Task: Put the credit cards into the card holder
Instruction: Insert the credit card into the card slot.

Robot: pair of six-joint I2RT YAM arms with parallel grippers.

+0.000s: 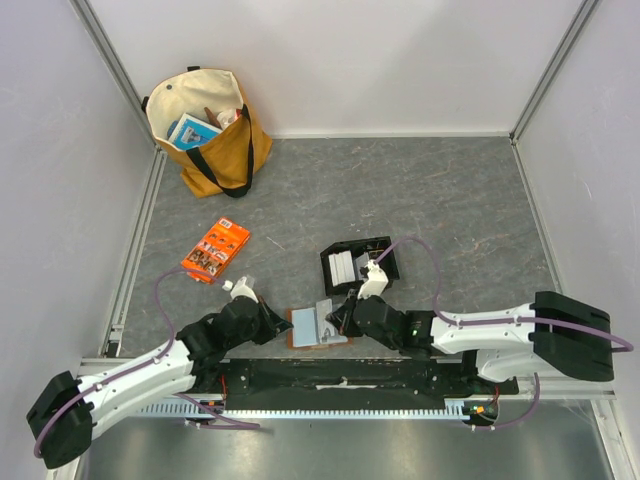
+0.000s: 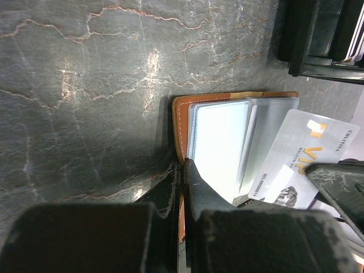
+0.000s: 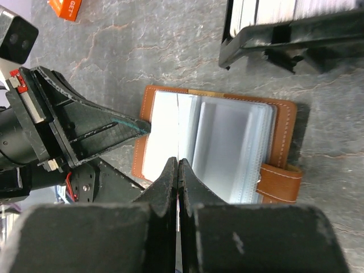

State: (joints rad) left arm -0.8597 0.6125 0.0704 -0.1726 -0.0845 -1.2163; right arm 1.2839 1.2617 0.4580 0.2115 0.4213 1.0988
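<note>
We are looking down on a grey, marble-veined table (image 1: 450,200) that is sitting inside a booth of plain white walls (image 1: 350,60), with bare metal posts (image 1: 110,50) running up the far corners. At the table's 6 o'clock, close to the near edge, the brown card holder (image 3: 227,142) is lying open and flat, its clear sleeves facing up. The left gripper (image 2: 182,170) is reaching in from the holder's 9 o'clock, its jaws closed on the edge of the brown cover, which is showing between the fingers. The right gripper (image 3: 178,165) is coming from 3 o'clock, its jaws pinching a pale credit card (image 2: 296,153) with gold lettering, and the card's free end is lying over the sleeves. At the holder's 1 o'clock a black tray (image 1: 355,247) is resting with other cards (image 1: 343,268) standing in it. An orange packet (image 1: 215,250) is lying at 10 o'clock, and further out that way, in the far left corner, a mustard and cream tote bag (image 1: 235,160) is slumping against the wall.
</note>
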